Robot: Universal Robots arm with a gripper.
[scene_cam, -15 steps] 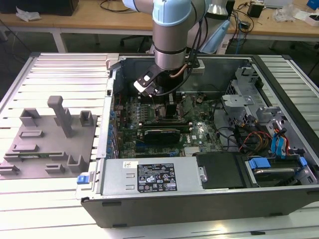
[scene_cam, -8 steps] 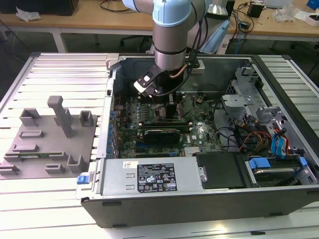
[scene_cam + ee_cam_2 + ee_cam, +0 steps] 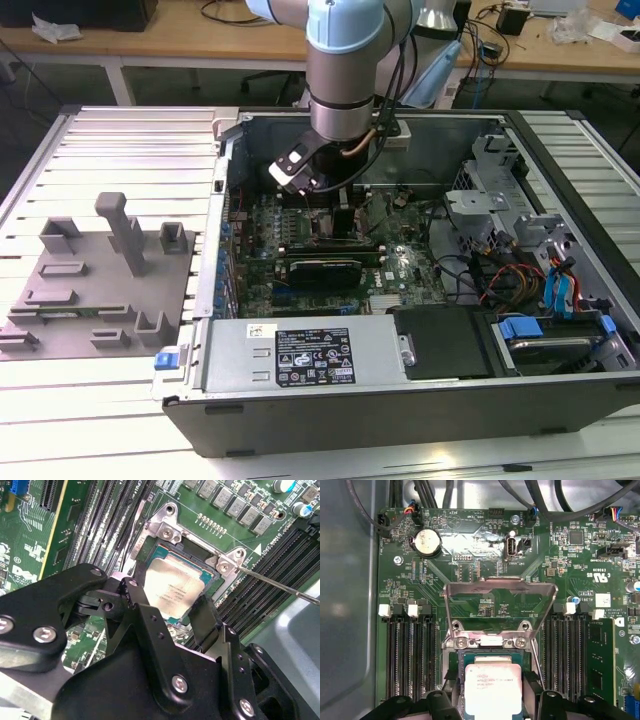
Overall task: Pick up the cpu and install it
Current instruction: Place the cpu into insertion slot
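Straddling the cpu [image 3: 172, 587] with the black tool [image 3: 168, 600], low inside an opened computer case [image 3: 400, 410]. Showing the chip pale side up, lying square within the metal-framed socket [image 3: 167, 527] on the green motherboard [image 3: 560, 565]. Revealing, in the first wrist view, the tool not clenched on the chip but open.

Catching, in the second wrist view, a thin metal lever [image 3: 270, 582] slanting away from the socket's corner, with the tool's own dark body blocking the nearer half of the board.

Taking in, in the first wrist view, the socket's hinged load plate [image 3: 500, 583] standing raised just beyond the chip, black memory slots [image 3: 410, 655] running along both sides, and a round coin battery [image 3: 427, 542] farther off near the cable ends.

Pulling back, in the exterior view, to the arm [image 3: 345, 60] reaching straight down into the case and hiding the socket. Also showing a silver power supply [image 3: 300, 360] along the near wall, a grey tray [image 3: 105, 275] of fixture blocks on the slatted worktop [image 3: 130, 140] toward the exterior view's left, and wooden desks [image 3: 180, 40] behind.
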